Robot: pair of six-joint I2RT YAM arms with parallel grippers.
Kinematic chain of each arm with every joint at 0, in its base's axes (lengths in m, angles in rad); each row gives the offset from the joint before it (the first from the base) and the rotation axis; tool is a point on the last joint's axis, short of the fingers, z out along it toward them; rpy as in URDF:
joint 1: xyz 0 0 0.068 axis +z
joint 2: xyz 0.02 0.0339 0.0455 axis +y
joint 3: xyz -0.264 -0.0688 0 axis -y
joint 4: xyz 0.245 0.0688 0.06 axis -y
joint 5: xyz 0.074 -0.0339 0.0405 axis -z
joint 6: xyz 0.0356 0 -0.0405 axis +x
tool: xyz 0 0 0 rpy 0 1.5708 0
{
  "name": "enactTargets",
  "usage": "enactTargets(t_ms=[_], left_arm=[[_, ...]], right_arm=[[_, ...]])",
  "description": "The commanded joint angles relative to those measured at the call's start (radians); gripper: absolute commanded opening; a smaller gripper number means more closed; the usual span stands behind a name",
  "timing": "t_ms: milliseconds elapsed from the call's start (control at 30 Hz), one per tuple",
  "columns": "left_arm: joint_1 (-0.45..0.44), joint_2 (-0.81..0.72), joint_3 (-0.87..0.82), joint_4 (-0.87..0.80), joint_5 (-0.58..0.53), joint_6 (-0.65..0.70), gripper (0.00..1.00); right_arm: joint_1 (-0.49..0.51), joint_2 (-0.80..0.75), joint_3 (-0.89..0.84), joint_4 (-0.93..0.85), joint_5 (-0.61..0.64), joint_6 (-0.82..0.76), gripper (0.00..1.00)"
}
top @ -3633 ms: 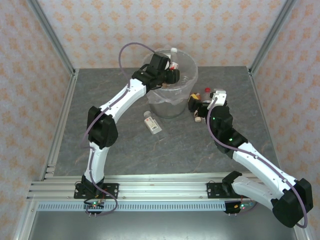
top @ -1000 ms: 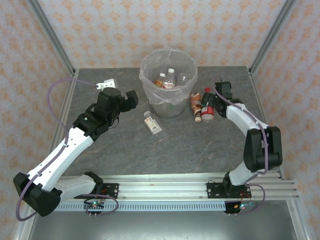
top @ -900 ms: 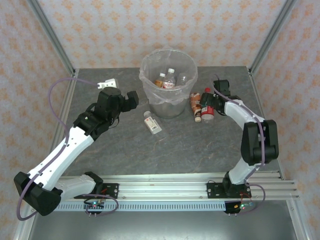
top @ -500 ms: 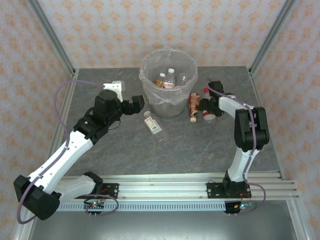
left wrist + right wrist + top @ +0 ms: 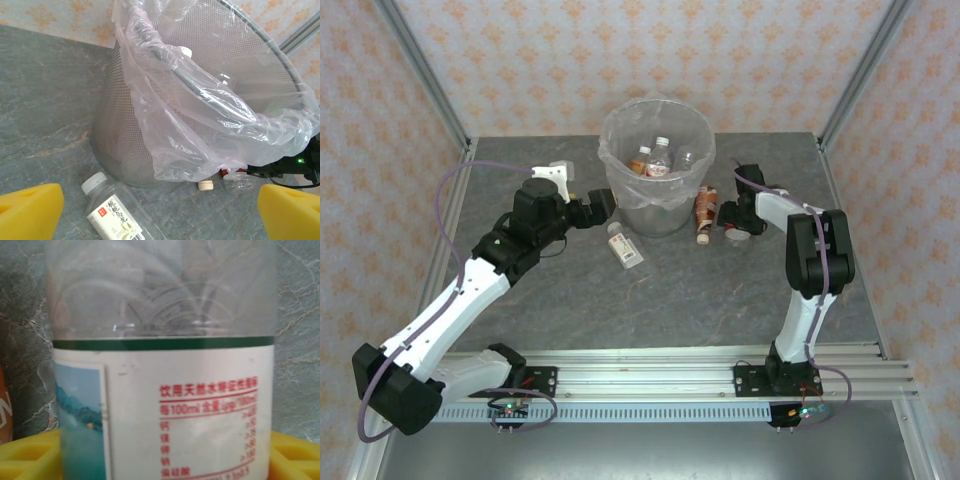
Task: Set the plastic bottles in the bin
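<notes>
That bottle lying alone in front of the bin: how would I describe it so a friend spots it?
Start at the grey bin lined with a clear bag, at the back of the table. Just before its base lies a clear bottle on its side. Unlike the bottles bunched at the bin's right, it lies alone, with a white cap and white label.

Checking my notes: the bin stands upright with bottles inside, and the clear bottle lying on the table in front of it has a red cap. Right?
No, the cap is white, as the left wrist view shows. The lying bottle is in front of the upright bin, which holds other bottles.
</notes>
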Motion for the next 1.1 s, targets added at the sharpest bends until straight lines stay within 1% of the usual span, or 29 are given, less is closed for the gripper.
enactTargets(t_ms=[0,33,100,267,433,567,667,767,867,1067], left_arm=[[0.002,-0.027,0.036,-0.047,-0.054,0.029,1.00],[0.003,-0.032,0.036,-0.059,-0.089,0.025,1.00],[0.003,-0.038,0.034,-0.067,-0.118,0.028,1.00],[0.003,-0.039,0.034,-0.071,-0.125,0.032,1.00],[-0.011,-0.034,0.032,-0.072,-0.122,0.024,1.00],[-0.028,-0.020,0.034,-0.080,-0.139,0.036,1.00],[-0.031,-0.004,0.040,-0.087,-0.144,0.043,1.00],[-0.030,0.005,0.039,-0.087,-0.146,0.049,1.00],[-0.030,0.008,0.036,-0.083,-0.150,0.057,1.00],[-0.031,0.008,0.046,-0.094,-0.162,0.068,1.00]], right_arm=[[-0.002,0.001,0.017,-0.035,0.025,0.002,0.69],[-0.002,-0.013,0.005,-0.025,0.034,0.006,0.67],[-0.002,-0.047,-0.030,0.000,0.054,0.011,0.66],[-0.002,-0.180,-0.154,0.079,0.102,0.020,0.65],[-0.002,-0.322,-0.279,0.156,0.112,0.012,0.63],[-0.002,-0.393,-0.336,0.186,0.115,0.018,0.61],[-0.002,-0.457,-0.382,0.221,0.089,0.025,0.61],[-0.002,-0.524,-0.420,0.240,0.090,0.036,0.59],[-0.002,-0.599,-0.432,0.227,0.088,0.056,0.58],[-0.002,-0.764,-0.432,0.217,0.018,0.050,0.56]])
